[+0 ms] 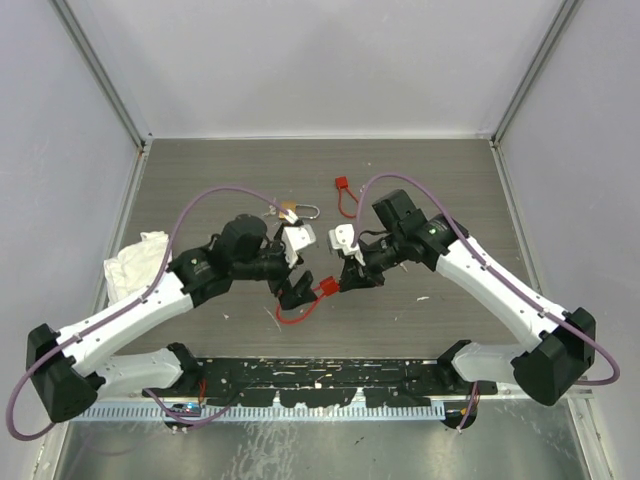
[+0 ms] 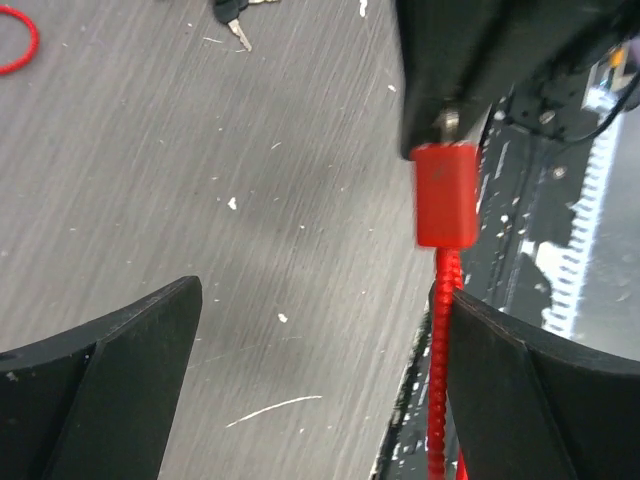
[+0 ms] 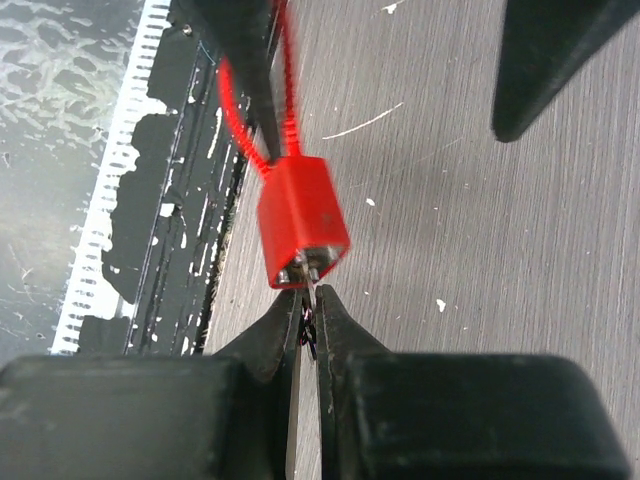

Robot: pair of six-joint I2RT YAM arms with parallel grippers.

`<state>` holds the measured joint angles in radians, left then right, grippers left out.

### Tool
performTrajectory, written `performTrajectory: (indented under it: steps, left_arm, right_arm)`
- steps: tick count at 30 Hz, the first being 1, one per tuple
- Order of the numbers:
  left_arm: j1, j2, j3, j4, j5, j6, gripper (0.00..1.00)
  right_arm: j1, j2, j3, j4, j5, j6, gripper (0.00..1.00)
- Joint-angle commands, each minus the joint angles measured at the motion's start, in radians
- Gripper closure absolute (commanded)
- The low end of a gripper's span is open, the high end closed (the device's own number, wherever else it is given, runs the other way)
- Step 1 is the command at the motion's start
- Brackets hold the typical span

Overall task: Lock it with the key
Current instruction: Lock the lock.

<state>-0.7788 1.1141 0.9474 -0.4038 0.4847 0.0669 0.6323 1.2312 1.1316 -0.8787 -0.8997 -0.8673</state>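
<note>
A small red lock with a red cable loop hangs high above the table between my two grippers. My right gripper is shut on the key. The key's thin silver blade meets the silver keyhole face of the lock. My left gripper is open, its fingers wide apart. The red cable runs along its right finger, and the lock body sits just beyond it.
A second red lock with its cable lies farther back. A padlock with a silver shackle lies behind the left arm. Loose keys lie on the table. A white cloth is at the left. A black strip runs along the near edge.
</note>
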Motion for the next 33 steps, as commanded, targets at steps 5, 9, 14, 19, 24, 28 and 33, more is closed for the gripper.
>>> performTrajectory:
  steps: [5,9,14,19,24,28,33]
  left_arm:
    - [-0.159,-0.103,0.01,0.01,-0.394,0.143,0.02]
    - [-0.087,-0.125,0.005,0.042,-0.185,0.032,0.02]
    - [-0.012,-0.126,-0.023,0.068,0.053,-0.049,0.02]
    - [-0.012,-0.095,-0.119,0.23,0.185,-0.133,0.02]
    - [-0.012,-0.051,-0.188,0.341,0.207,-0.184,0.08]
    - [-0.012,0.01,-0.208,0.415,0.225,-0.241,0.2]
    - [-0.012,0.062,-0.198,0.475,0.246,-0.281,0.41]
  right_arm:
    - [0.01,0.028,-0.008,0.079,0.024,0.028,0.99]
    - [0.01,0.014,-0.033,0.08,-0.002,0.003,0.99]
    - [0.01,-0.007,-0.037,0.08,-0.02,-0.002,0.99]
    - [0.009,-0.021,-0.026,0.083,-0.028,0.005,0.99]
    - [0.009,-0.029,-0.024,0.083,-0.039,0.015,0.99]
    - [0.008,-0.03,-0.014,0.085,-0.053,0.02,0.99]
    - [0.009,-0.03,-0.017,0.084,-0.076,0.022,0.99]
